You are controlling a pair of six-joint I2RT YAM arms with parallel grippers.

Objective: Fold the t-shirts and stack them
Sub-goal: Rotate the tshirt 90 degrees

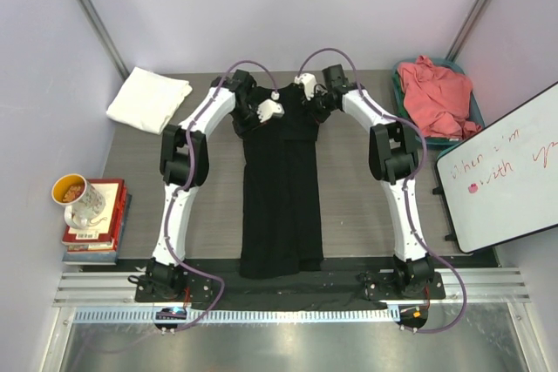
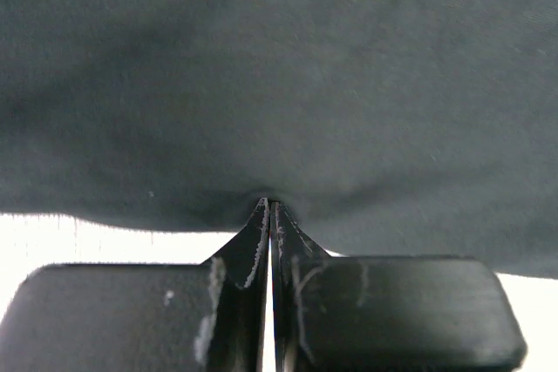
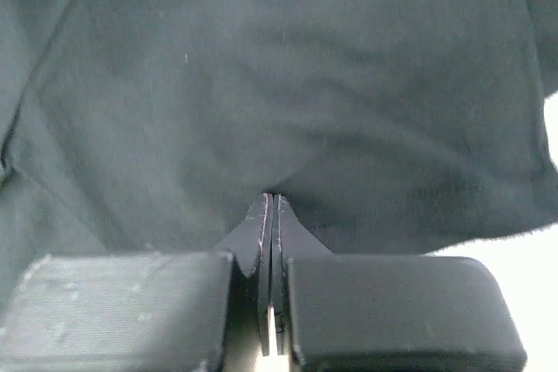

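Note:
A black t-shirt [image 1: 281, 206] lies as a long narrow strip down the middle of the table, hem toward the arm bases. Its far end is gathered between the two grippers. My left gripper [image 1: 255, 121] is shut on the cloth at the far left corner; in the left wrist view its closed tips [image 2: 270, 206] pinch an edge of the black t-shirt [image 2: 279, 84]. My right gripper [image 1: 316, 109] is shut on the far right corner, its tips [image 3: 272, 199] biting the black t-shirt [image 3: 261, 84]. A folded white t-shirt [image 1: 148, 98] rests at the back left. A coral-pink t-shirt [image 1: 438, 95] lies crumpled in a bin.
A teal bin [image 1: 398, 83] stands at the back right. A whiteboard [image 1: 501, 172] leans along the right edge. At the left edge a mug [image 1: 80, 199] sits on a stack of books [image 1: 96, 237]. An aluminium rail [image 1: 288, 289] runs along the near edge.

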